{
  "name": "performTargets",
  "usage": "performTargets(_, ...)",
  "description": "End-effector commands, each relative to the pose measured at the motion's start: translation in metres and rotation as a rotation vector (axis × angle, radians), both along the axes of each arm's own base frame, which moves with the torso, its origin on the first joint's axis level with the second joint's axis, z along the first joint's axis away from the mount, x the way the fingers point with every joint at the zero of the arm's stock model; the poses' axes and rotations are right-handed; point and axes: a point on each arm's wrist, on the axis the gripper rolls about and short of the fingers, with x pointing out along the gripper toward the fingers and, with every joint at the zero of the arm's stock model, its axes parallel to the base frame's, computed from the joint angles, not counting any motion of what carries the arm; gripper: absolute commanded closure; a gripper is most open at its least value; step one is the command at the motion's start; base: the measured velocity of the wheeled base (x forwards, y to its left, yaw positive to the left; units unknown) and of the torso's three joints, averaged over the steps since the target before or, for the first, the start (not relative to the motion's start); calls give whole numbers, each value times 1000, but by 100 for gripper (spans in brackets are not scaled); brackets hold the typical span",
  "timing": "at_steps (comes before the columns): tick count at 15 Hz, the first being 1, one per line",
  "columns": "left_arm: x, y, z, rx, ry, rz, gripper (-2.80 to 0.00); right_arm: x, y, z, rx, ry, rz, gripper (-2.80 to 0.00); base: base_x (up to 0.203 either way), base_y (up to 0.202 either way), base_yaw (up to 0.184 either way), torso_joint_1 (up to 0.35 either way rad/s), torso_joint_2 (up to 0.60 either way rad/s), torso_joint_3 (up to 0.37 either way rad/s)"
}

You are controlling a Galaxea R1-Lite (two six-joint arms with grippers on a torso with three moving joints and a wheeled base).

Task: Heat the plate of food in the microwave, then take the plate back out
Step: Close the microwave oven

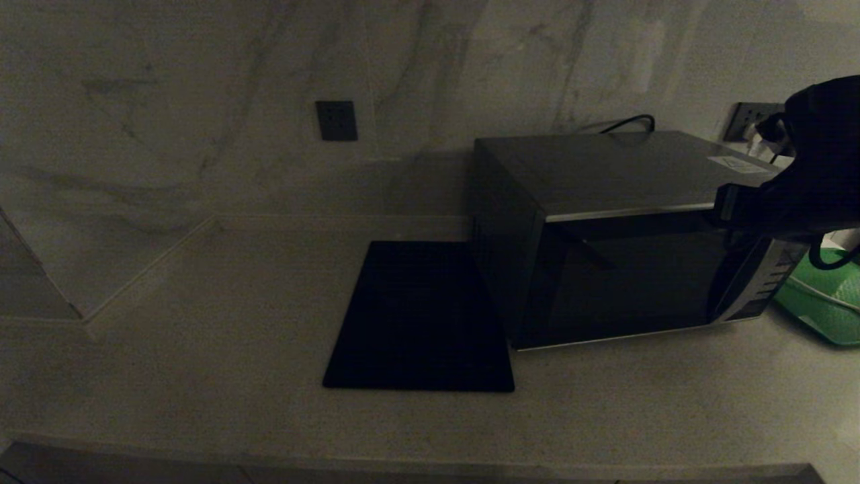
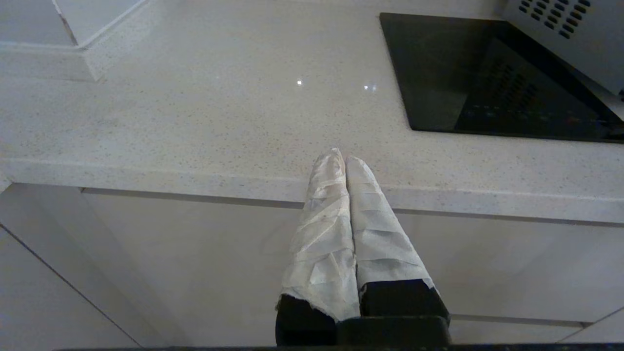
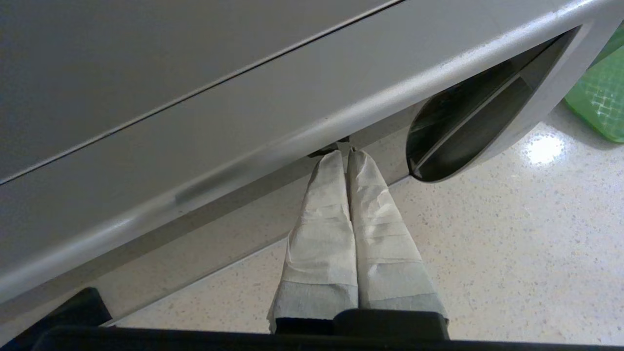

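The dark grey microwave (image 1: 605, 175) stands on the counter at centre-right, and its black glass door looks closed. The plate of food is out of view. My right arm (image 1: 799, 175) reaches over the microwave's upper right front corner. In the right wrist view, my right gripper (image 3: 347, 152) is shut and empty. Its taped tips touch the edge of the microwave's silver trim (image 3: 292, 122), beside a dark handle recess (image 3: 468, 131). My left gripper (image 2: 341, 157) is shut and empty, parked at the counter's front edge, away from the microwave's vented side (image 2: 575, 29).
A flat black glass cooktop (image 1: 420, 316) lies on the counter just left of the microwave and shows in the left wrist view (image 2: 487, 78). A green mesh tray (image 1: 826, 302) sits right of the microwave. Wall sockets (image 1: 336, 121) and a power cord are behind.
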Motion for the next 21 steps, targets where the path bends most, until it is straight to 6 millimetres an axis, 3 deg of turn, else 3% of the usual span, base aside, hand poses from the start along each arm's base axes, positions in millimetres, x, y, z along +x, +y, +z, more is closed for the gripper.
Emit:
performTargets(1,0,0,0,-1,-2,0,0,-9,0,0,-1,11,3,0,0,0,0,0,0,0)
performTargets(4,0,0,0,-1,-2,0,0,-45,1,-8,-15,62,74,0,0,0,0,0,0,0)
performTargets(7,0,0,0,-1,-2,0,0,-78,8,-3,-19,48,134,0,0,0,0,0,0,0)
performTargets(13,0,0,0,-1,-2,0,0,-123,63,-3,-34,45,396,0,0,0,0,0,0,0)
performTargets(17,0,0,0,-1,-2,0,0,-120,101,-14,-110,70,449,0,0,0,0,0,0,0)
performTargets(21,0,0,0,-1,-2,0,0,-99,125,-26,-148,40,443,0,0,0,0,0,0,0)
